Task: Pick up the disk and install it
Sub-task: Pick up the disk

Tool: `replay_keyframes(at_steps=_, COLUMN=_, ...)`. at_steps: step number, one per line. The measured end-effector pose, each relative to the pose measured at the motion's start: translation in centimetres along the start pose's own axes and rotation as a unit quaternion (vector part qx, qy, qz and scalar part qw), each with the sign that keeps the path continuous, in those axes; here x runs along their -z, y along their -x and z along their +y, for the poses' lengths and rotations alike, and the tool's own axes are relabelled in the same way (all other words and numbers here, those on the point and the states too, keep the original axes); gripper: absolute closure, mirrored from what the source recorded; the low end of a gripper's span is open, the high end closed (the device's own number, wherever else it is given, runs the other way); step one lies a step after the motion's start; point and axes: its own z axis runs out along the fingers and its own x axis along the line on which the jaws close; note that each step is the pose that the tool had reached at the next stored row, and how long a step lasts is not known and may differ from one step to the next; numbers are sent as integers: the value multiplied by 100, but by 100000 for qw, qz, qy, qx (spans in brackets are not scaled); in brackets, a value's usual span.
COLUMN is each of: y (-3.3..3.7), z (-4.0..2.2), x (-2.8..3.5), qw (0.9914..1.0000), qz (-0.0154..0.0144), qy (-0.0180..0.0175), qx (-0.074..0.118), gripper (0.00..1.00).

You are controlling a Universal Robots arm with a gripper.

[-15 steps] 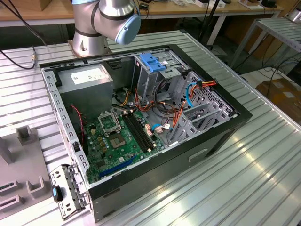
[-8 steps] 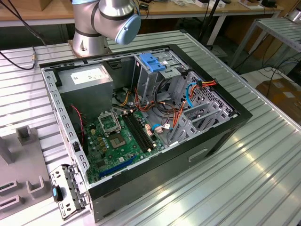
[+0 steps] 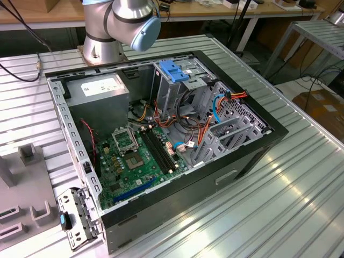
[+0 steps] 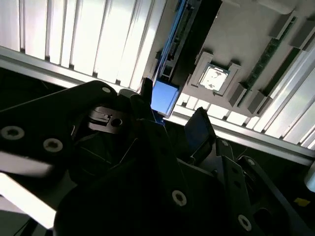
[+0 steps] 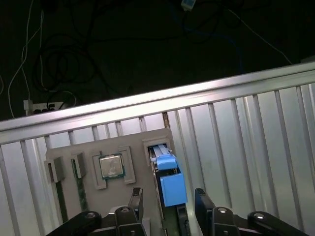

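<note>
You have the hand (image 5: 169, 196) open astride the disk (image 5: 173, 187), lower centre in the first wrist view: not gripped, installation outstanding.

The pincer (image 4: 172, 109), jaws spread, flanks the blue-edged disk (image 4: 165, 97) standing in a grey holder (image 4: 246, 29).

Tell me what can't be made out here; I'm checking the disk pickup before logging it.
Label of the disk: first wrist view, it stands edge-on in the grey fixture.
Jaws' bases: first wrist view, cut off by the frame edge.
Arm beyond its elbow joint: exterior view, cut off by the top edge.
</note>
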Motion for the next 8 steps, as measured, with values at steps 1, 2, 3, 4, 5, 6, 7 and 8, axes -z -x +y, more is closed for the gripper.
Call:
replay_keyframes(at_steps=1, y=10, z=3, x=-25, qw=100000, qz=5, qy=4, qx=143, gripper=46)
replay_keyframes(at_steps=2, y=14, z=6, x=-46, qw=100000, qz=9, qy=6, qx=306, gripper=46)
replay_keyframes(at_steps=3, y=17, z=13, x=-73, qw=99998, qz=7, qy=16, qx=560, gripper=46)
replay_keyframes(at_steps=4, y=21, z=18, x=-93, qw=99997, qz=12, qy=23, qx=765, gripper=46)
replay_keyframes(at_steps=5, y=29, z=28, x=-112, qw=99995, qz=24, qy=31, qx=985, gripper=46)
replay_keyframes(at_steps=6, y=36, z=37, x=-126, qw=99993, qz=58, qy=27, qx=1167, gripper=46)
replay_keyframes(at_steps=7, y=45, z=45, x=-138, qw=99991, qz=119, qy=23, qx=1354, gripper=46)
replay_keyframes(at_steps=8, y=54, z=57, x=-156, qw=99987, qz=195, qy=12, qx=1628, gripper=46)
